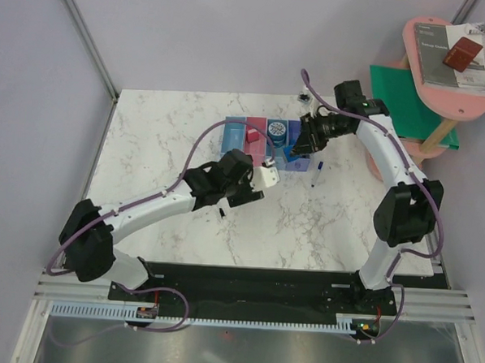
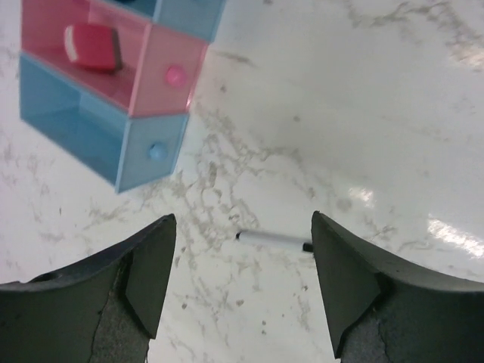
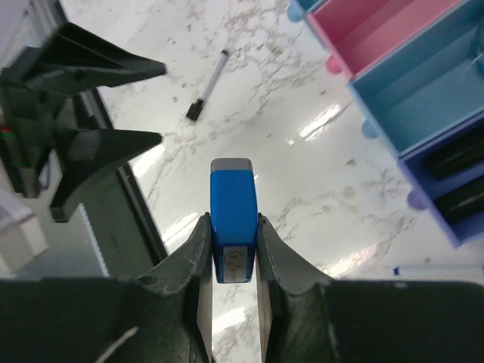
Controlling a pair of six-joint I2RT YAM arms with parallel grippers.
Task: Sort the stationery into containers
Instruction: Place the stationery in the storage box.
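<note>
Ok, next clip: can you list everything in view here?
bins: four joined, light blue, pink, light blue, purple, mid-table
eraser: one, pink with grey end, in the pink bin
block: one, blue, held by the right gripper
pen: one, thin, white, black tip, on the table near the left gripper
marker: one, white, blue end, by the bins' right end
table: one, white marble
shelf: one, pink, at the table's back right corner
books: stack, grey, on the shelf
folder: one, green, on the shelf's lower tier
left gripper: one, black, open
right gripper: one, black, shut on the block
</note>
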